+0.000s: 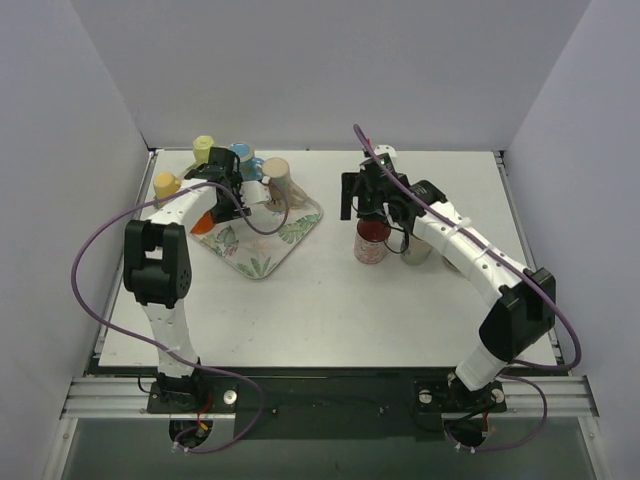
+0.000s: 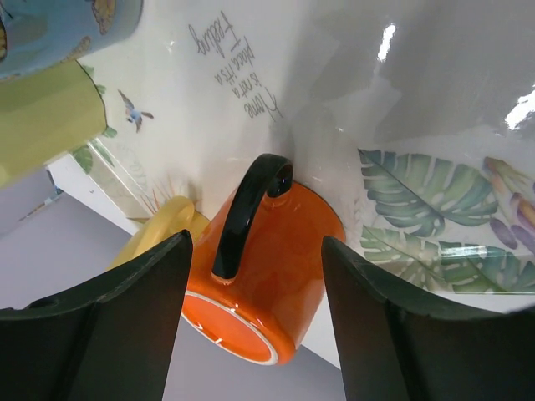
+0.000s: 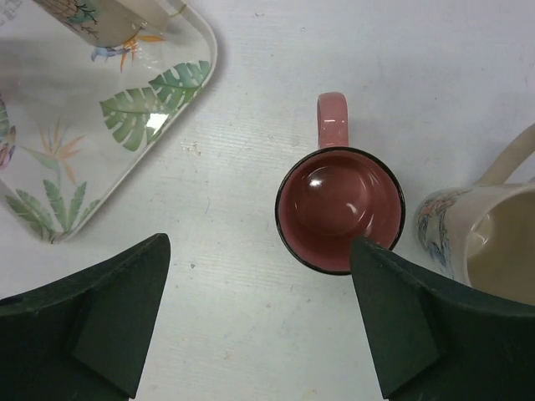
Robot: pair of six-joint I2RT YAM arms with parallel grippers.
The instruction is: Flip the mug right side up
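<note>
An orange mug (image 2: 280, 251) with a black handle (image 2: 238, 213) stands upside down at the left corner of the leaf-print tray (image 2: 435, 209), its base turned toward the left wrist camera. In the top view the mug (image 1: 203, 222) shows at the tray's left edge. My left gripper (image 2: 255, 242) is open, its fingers either side of the mug, not closed on it; in the top view the gripper (image 1: 222, 205) hangs just above it. My right gripper (image 3: 259, 242) is open and empty above an upright pink mug (image 3: 340, 209).
A yellow mug (image 1: 165, 184), a pale green mug (image 1: 203, 148) and a blue mug (image 1: 243, 157) stand on the tray (image 1: 265, 255). A tan mug (image 1: 277, 178) stands base up on it. A cream floral mug (image 3: 476, 238) stands right of the pink mug (image 1: 372, 242).
</note>
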